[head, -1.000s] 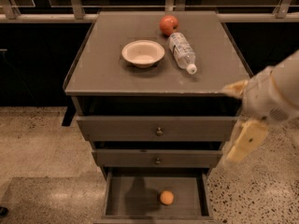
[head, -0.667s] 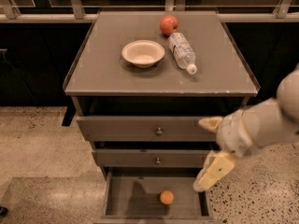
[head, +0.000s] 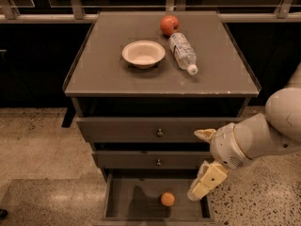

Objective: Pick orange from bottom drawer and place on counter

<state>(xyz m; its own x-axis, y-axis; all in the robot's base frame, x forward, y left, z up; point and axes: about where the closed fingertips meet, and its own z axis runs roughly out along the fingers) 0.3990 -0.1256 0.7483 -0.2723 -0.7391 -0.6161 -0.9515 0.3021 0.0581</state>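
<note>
Seemingly a robot test lab: speckled floor (head: 37,145), a metal railing (head: 42,18), one drawered table (head: 103,74), the robot's hand (head: 196,163) before its drawers.

Claw (head: 195,165) hangs low right, apparently spread open.

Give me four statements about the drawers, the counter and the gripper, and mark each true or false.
1. The orange lies in the open bottom drawer. True.
2. The gripper is shut on the orange. False: it is open, to the right of the orange and apart from it.
3. The apple sits in the bowl. False: it stands on the counter behind the bowl, next to the bottle.
4. The bottle lies on its side. True.
</note>
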